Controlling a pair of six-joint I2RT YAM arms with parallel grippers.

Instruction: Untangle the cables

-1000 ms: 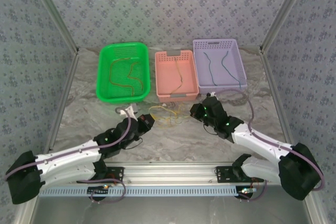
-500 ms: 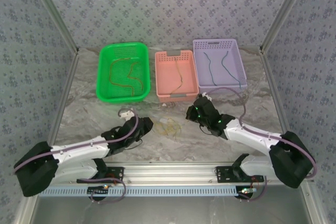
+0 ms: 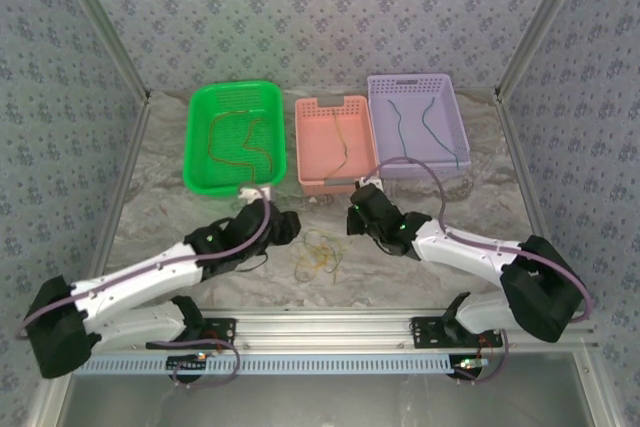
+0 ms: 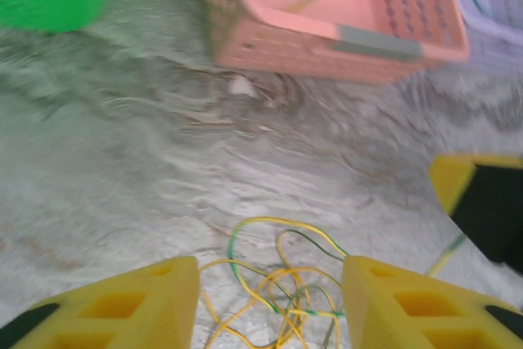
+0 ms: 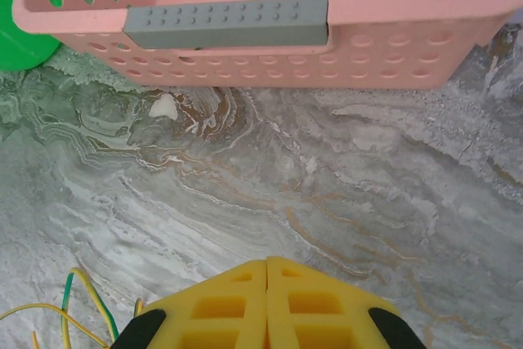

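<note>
Two end effectors sit low over the marbled counter (image 3: 150, 217). Near side: the left end effector (image 4: 268, 274) is partly open and grips nothing. Tangled yellow-and-green cables (image 4: 282, 288) lie on the counter right in front of it. The right end effector (image 5: 267, 275) is pinched fully together and empty, right of and beyond the tangle, close to the pink basket (image 5: 392, 38). Far side: green basket (image 3: 198, 137) left, purple basket (image 3: 450, 117) right, more cables lying in all three.
</note>
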